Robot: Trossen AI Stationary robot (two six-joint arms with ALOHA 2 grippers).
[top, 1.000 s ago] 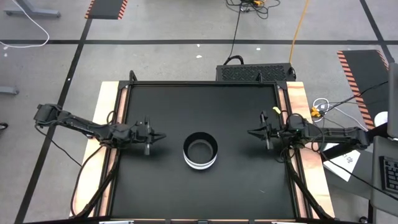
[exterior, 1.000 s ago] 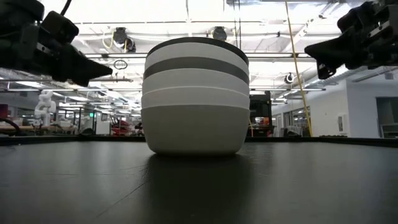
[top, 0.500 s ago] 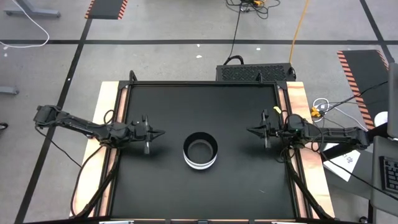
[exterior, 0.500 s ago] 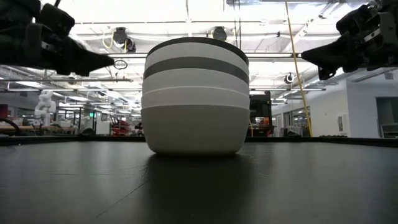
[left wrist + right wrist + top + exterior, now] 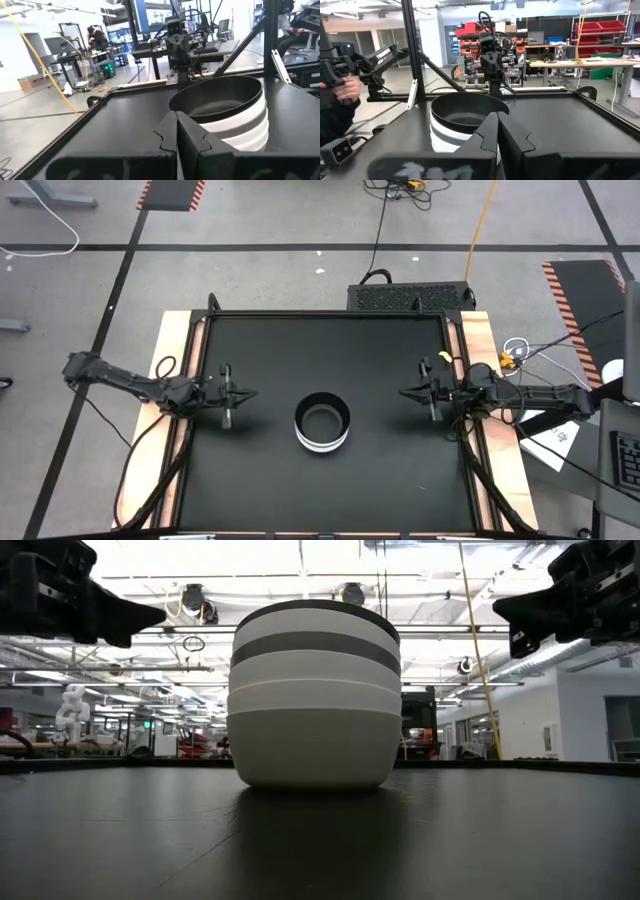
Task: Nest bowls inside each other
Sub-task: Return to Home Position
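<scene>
My left claw [image 5: 250,393] hangs raised over the black bench [image 5: 380,350], its two fingers pressed flat together and holding nothing; my right claw [image 5: 403,392] points back at it from the opposite side, its fingers also pressed together and empty; between the two tips, slightly off the line that joins them and well apart from both, stands the nested stack of small round plastic bowls [image 5: 322,423], upright on the bench; straight ahead of my left claw the stack's innermost and topmost piece is the black plastic bowl with a ring-like rim [image 5: 220,97]; below that rim the outer walls show as bands, white, then grey, then white again, down to a pale grey bowl at the bottom; neither claw touches the stack.
</scene>
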